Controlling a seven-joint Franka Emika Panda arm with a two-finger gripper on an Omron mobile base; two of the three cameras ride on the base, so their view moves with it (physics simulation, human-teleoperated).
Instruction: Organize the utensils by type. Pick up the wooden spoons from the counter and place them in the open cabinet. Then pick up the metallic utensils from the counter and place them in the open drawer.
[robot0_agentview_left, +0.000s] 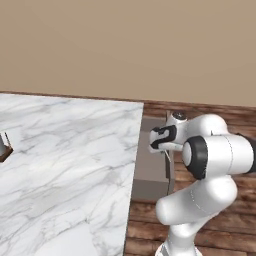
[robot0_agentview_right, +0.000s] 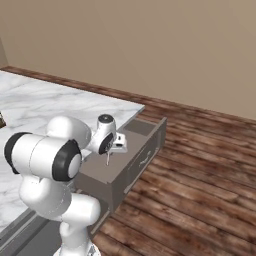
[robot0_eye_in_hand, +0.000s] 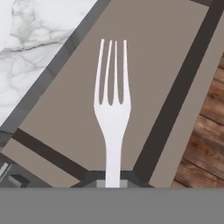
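Note:
My gripper (robot0_eye_in_hand: 112, 178) is shut on the handle of a silvery metal fork (robot0_eye_in_hand: 112, 100), one of the metallic utensils. Its tines point away from the hand, over the flat grey-brown inside of the open drawer (robot0_eye_in_hand: 65, 109). From the right base view the gripper (robot0_agentview_right: 107, 151) hangs above the drawer (robot0_agentview_right: 131, 159), with the fork (robot0_agentview_right: 106, 161) dangling thin and short below it. The left base view shows the gripper (robot0_agentview_left: 164, 150) just past the counter's right edge, over the drawer (robot0_agentview_left: 150, 170). The white marble counter (robot0_agentview_left: 70, 165) lies to the left.
A small brown-and-grey object (robot0_agentview_left: 4, 147) sits at the counter's far left edge. Wooden floor (robot0_agentview_right: 200, 165) spreads beyond the drawer front, and a plain beige wall (robot0_agentview_left: 125, 45) stands behind. The counter corner (robot0_eye_in_hand: 39, 26) borders the drawer.

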